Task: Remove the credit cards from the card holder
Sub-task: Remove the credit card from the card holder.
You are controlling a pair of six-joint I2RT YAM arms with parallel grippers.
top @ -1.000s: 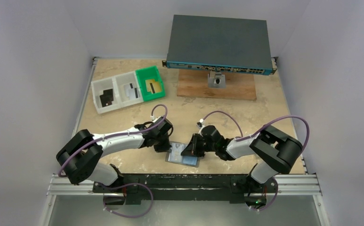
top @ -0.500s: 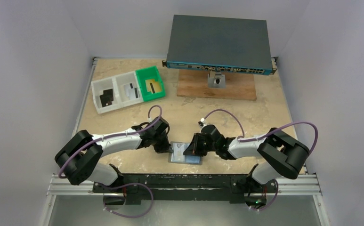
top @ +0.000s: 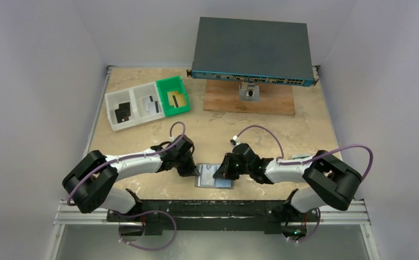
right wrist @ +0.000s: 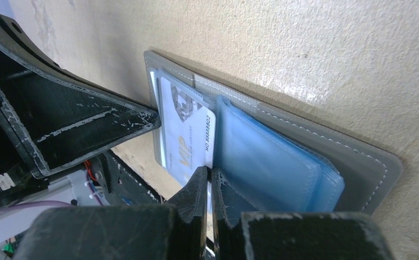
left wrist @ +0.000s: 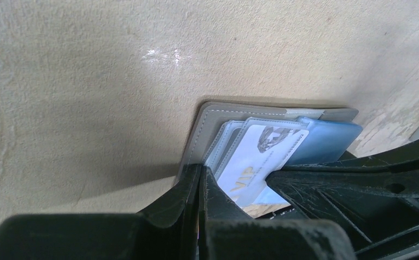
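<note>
The card holder [top: 218,182] lies open near the table's front edge, grey cover down [left wrist: 207,116] [right wrist: 359,162], with bluish clear pockets stacked on its right half. A white credit card [left wrist: 261,157] [right wrist: 182,135] printed "VIP" lies over its left half. My right gripper [top: 221,172] [right wrist: 210,170] is shut on that card's edge at the fold. The left gripper [top: 195,172] [left wrist: 200,169] is shut, its tips resting on the holder's left edge. Black [top: 123,112], silver-grey [top: 152,105] and gold [top: 175,99] cards lie in the trays.
A white two-part tray [top: 111,103] and a green tray [top: 181,86] stand at the back left. A large dark grey box with ports [top: 253,50] sits on a wooden block [top: 272,103] at the back. The two grippers almost touch over the holder.
The right arm's elbow has swung out to the right while its gripper stayed at the holder. The holder has turned slightly squarer to the table edge. The left gripper stayed almost in place.
</note>
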